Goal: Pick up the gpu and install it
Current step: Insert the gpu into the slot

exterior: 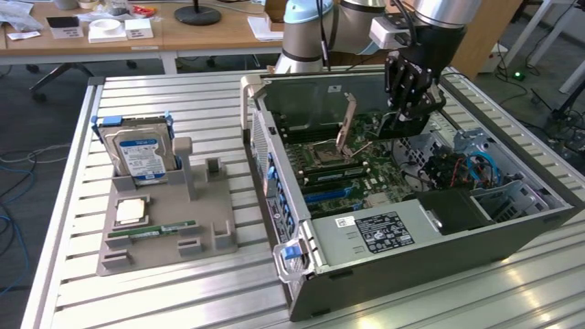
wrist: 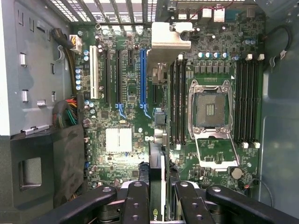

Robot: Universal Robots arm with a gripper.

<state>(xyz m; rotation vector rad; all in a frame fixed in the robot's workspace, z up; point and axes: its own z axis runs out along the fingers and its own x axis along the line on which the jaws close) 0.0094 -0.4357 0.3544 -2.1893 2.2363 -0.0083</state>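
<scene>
I watched the claw hang over the open case, pinching the gpu by its upper edge so that the card dangled edge-down above the board. That hold looked sensible to me: gripped at the top, the connector edge was left free to meet a slot. In the exterior view the card sat at about one o'clock from the middle of the case, and as far as I could tell it was not seated in anything.

From the wrist, the fingers pressed on either side of the gpu, which showed edge-on as a thin dark strip. It ran parallel with the blue slot and just off that slot's line. I judged the alignment deliberate, since the card could only go in that way, but I could not tell which slot it was meant for. The socket lay open and bare.

At nine o'clock from the case, in the exterior view, stood the tray. It held the drive upright in its holder, a chip and the RAM stick lying flat, all well apart from the case, presumably so the arm could reach each one cleanly
</scene>
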